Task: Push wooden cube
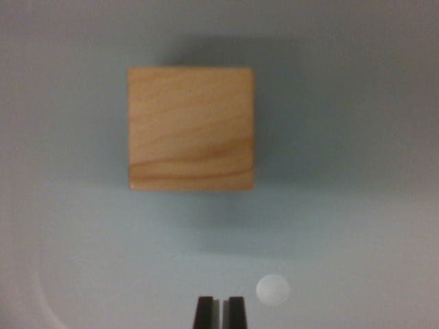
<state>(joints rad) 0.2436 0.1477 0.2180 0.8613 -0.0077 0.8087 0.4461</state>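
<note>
The whole wrist view is soft and out of focus. The wooden cube in the upper middle of the frame has fuzzy edges, and only one face shows; its other sides are hidden. The gripper is cut off by the bottom edge, so only two dark tips show, with a thin pale line between them; everything above them is out of frame. A pale round spot on the desk at lower right is too blurred to identify.
</note>
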